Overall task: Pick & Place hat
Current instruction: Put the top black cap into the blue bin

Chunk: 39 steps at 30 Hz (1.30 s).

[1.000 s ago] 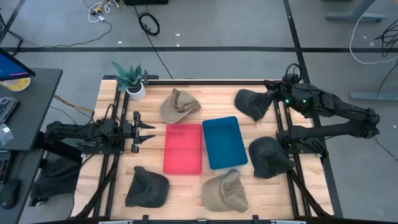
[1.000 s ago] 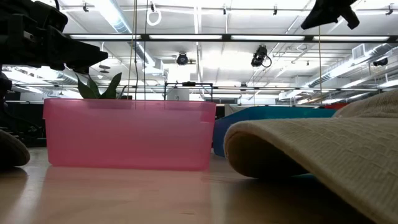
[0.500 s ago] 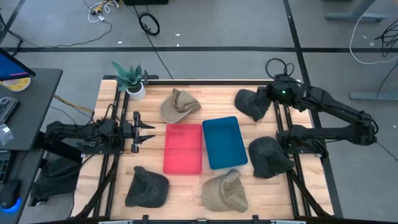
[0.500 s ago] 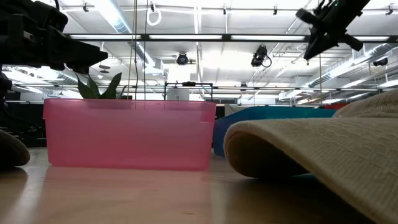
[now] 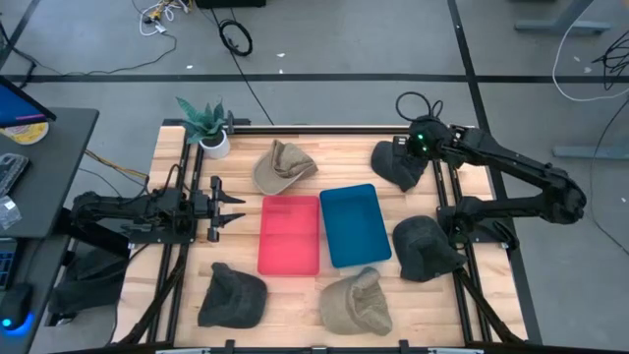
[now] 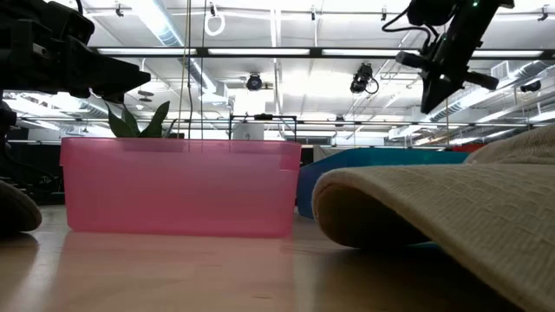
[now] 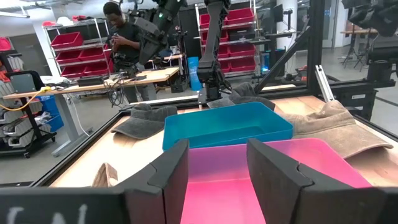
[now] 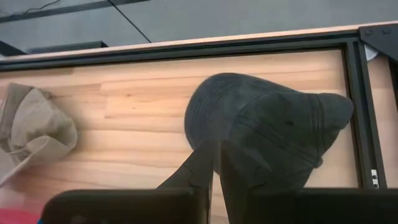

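Right gripper (image 5: 401, 157) poised above dark hat (image 5: 395, 165) at far right corner of table (image 5: 295, 138); fingers nearly closed in right wrist view, only a thin gap, nothing held. Wrist pointed down at hat crown (image 8: 261, 124), presumably to line up a pinch on the fabric; fingers would need to spread first. Hat lying flat on the wood, brim toward middle of table, apart from blue bin (image 5: 352, 224) and red bin (image 5: 289, 234), the likely drop spots. Left gripper (image 5: 228, 207) parked just beside red bin, fingers spread, empty, out of the way. Other hats scattered: tan hat (image 5: 283, 165), second dark hat (image 5: 425, 248)
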{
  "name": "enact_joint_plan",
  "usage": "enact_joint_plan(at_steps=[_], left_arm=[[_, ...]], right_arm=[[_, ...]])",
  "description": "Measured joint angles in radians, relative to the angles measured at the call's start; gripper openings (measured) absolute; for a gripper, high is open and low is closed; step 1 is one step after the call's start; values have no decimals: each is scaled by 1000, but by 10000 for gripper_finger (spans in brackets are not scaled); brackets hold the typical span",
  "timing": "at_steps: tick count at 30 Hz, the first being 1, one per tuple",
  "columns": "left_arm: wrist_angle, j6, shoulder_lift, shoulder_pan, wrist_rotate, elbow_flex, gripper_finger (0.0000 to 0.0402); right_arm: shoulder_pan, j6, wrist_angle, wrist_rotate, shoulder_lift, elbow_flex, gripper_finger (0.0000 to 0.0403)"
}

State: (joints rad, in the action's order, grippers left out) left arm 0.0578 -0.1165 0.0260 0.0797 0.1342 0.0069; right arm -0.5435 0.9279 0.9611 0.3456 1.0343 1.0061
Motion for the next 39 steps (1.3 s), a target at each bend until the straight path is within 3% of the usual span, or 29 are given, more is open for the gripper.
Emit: enact_joint_plan(at_steps=[4, 11, 15, 22, 29, 39], left_arm=[[0, 0, 0, 0, 0, 0, 165], [0, 0, 0, 0, 0, 0, 165], [0, 0, 0, 0, 0, 0, 165], [0, 0, 0, 0, 0, 0, 165], [0, 0, 0, 0, 0, 0, 165], [0, 0, 0, 0, 0, 0, 165]], right_arm=[[-6, -14, 12, 1, 3, 0, 31], [-2, -228, -82, 13, 3, -3, 31], [-2, -394, -235, 0, 4, -52, 31], [-2, -505, -595, -136, 5, -226, 31], [-6, -624, -941, -136, 6, -385, 31], [-7, -672, -1036, -136, 5, -426, 32]])
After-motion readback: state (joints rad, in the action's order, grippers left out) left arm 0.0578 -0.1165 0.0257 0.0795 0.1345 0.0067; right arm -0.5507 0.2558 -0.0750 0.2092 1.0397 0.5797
